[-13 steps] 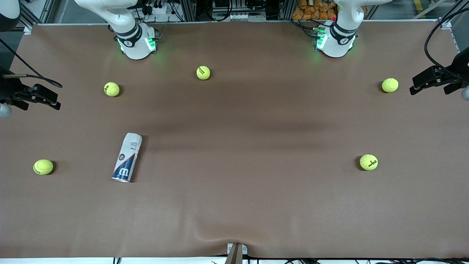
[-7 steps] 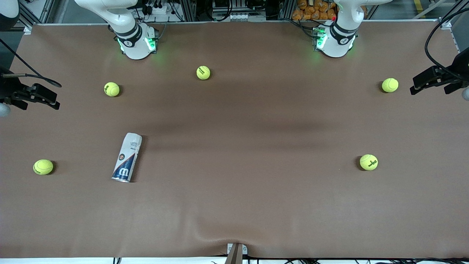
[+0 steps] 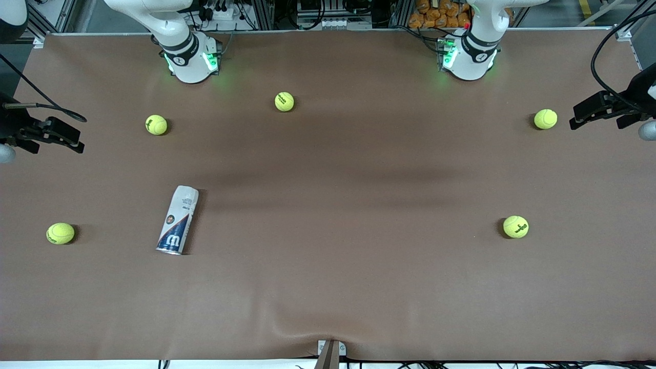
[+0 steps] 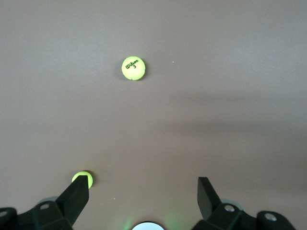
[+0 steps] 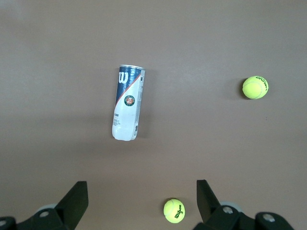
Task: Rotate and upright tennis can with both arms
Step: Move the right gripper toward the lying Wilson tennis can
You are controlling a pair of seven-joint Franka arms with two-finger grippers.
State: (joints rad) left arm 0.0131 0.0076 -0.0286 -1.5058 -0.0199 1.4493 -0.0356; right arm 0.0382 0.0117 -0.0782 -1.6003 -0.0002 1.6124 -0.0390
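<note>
While both hands hover spread, the tennis can lies flat, silvery rim toward the front camera.

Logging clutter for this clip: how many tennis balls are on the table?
5: three nearer the bases, one beside the lying tennis can at the right arm's end, one at the left arm's end.

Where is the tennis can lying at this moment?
The tennis can lies on its side on the table toward the right arm's end, beside a ball and nearer to the front camera than another ball; neither gripper touches it.
</note>
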